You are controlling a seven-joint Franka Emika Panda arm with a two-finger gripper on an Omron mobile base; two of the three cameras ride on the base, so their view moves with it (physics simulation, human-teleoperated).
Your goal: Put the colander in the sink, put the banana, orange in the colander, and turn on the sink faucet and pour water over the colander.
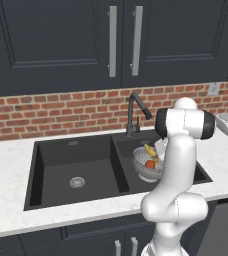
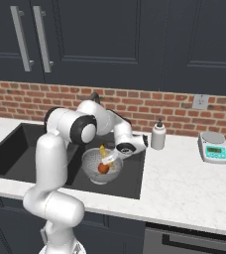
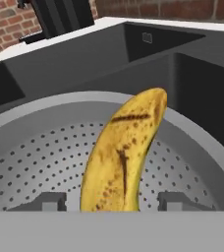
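gripper (image 3: 111, 202) spread around banana (image 3: 125, 152), not pinching | banana above colander (image 3: 30, 162), orange (image 2: 103, 168) inside | faucet (image 1: 136, 112) at 12: stiff lever, probably push its top

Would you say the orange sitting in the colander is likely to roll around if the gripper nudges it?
Probably yes: the orange is round and smooth, so a nudge would likely set it rolling. It should stay contained, since it sits low in the colander, whose curved wall would likely send it back toward the bottom. The banana beside it may block part of its path.
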